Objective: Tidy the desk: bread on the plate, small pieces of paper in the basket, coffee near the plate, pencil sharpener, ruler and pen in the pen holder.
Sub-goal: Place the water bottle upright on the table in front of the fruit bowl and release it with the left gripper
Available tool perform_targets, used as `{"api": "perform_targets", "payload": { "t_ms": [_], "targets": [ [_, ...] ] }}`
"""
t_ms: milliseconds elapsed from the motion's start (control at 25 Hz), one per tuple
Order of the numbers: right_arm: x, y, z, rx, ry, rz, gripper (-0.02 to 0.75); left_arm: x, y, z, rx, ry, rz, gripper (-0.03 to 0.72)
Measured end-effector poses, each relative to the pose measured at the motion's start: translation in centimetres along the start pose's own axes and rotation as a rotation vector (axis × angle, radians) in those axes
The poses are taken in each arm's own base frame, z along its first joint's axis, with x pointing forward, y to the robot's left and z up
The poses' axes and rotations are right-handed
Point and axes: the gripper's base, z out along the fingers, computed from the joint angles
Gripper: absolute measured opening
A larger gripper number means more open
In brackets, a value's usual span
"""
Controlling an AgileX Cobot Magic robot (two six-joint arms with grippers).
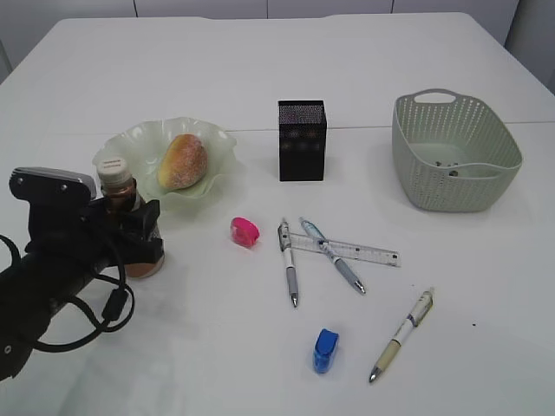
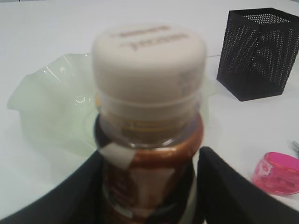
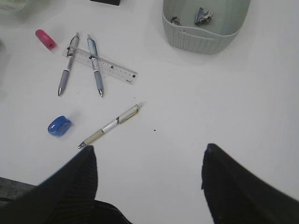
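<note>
Standing upright between the left gripper (image 2: 148, 186) jaws, parted and seemingly just off its sides: coffee bottle (image 1: 130, 227), beside the plate (image 1: 121, 143) near the table's left edge.

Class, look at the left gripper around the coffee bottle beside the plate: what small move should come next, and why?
Probably close the left gripper on the coffee bottle. The bottle stands upright on the table right beside the plate that holds the bread, and the parted jaws are already around it. The pens, ruler and sharpeners lie loose, outside the pen holder.
</note>
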Motion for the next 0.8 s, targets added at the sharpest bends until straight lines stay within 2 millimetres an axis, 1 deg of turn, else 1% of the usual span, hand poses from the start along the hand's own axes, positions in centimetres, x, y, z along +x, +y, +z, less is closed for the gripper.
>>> {"api": "perform_targets", "payload": {
  "t_ms": [80,440,680,800],
  "targets": [
    [0.0,0.0,0.0,0.0,0.002,0.0,0.54,-0.1,0.0,0.0,0.0,0.004,-0.004,0.423],
    [0.0,0.0,0.0,0.0,0.002,0.01,0.54,0.0,0.3,-1.4,-0.003,0.024,-0.002,0.425],
    [0.0,0.0,0.0,0.0,0.002,0.011,0.54,-0.3,0.3,-1.5,-0.002,0.031,-0.005,0.432],
    [0.0,0.0,0.0,0.0,0.002,0.011,0.54,-0.4,0.3,-1.6,-0.006,0.036,-0.008,0.462]
  ]
}}
